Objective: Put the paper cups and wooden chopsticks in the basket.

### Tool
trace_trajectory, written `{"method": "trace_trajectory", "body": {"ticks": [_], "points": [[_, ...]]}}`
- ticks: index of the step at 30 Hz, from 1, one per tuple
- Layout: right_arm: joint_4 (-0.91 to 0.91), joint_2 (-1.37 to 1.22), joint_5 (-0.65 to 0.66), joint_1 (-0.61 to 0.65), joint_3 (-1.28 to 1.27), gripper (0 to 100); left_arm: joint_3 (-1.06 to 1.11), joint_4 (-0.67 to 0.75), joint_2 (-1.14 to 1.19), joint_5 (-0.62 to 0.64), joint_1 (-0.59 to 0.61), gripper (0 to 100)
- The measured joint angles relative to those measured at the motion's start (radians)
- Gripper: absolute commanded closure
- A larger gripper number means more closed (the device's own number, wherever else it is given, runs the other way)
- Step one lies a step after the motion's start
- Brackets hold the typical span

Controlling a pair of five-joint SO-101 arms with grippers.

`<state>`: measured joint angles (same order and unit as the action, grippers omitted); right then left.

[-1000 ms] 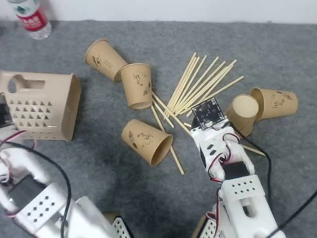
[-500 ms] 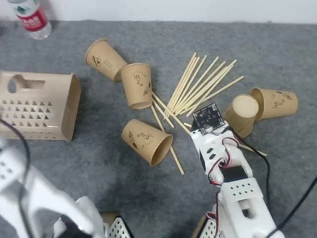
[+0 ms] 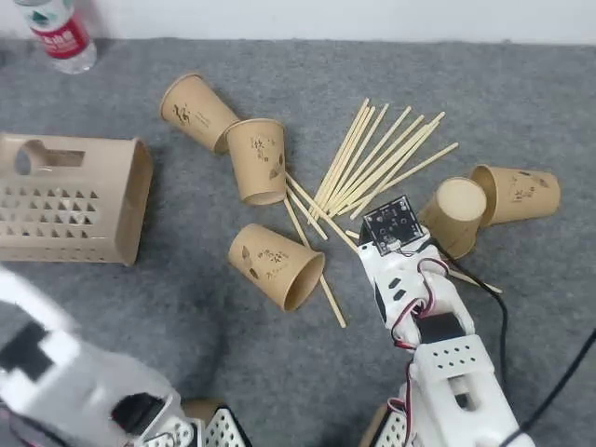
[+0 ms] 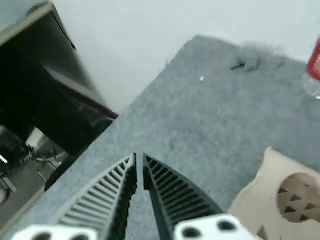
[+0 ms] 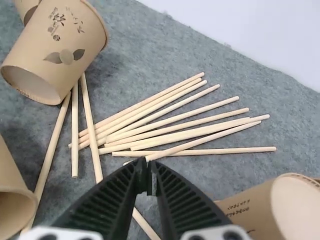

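Several wooden chopsticks lie fanned out on the grey mat, with more strewn between the cups. Paper cups lie on their sides: two at the back left, one in the middle, two at the right. The beige basket lies on its side at the left. My right gripper is shut and empty, hovering just short of the chopsticks. My left gripper is shut and empty, over bare mat beside the basket's corner.
A plastic bottle with a red label lies at the back left corner. The right arm stands at the front centre-right, the left arm low at the front left. The mat's far edge meets a white surface.
The left arm swung away from the basket toward the front left corner. The right arm stayed in place by the chopsticks.
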<state>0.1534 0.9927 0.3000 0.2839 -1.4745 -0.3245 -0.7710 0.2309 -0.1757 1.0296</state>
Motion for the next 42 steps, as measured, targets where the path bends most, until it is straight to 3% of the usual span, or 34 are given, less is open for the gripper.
{"method": "trace_trajectory", "body": {"ticks": [13,25,36,42], "points": [[0.0,0.0,0.0,0.0,0.0,99.0,-0.592,-0.25,0.698,0.0,-0.02,99],[0.0,0.0,0.0,0.0,0.0,99.0,-1.266,-0.637,1.111,-0.044,-0.104,99],[0.0,0.0,0.0,0.0,0.0,99.0,-1.339,-0.918,1.097,-0.051,-0.203,99],[0.0,0.0,0.0,0.0,0.0,99.0,-1.338,-0.956,1.071,-0.055,-0.249,99]]}}
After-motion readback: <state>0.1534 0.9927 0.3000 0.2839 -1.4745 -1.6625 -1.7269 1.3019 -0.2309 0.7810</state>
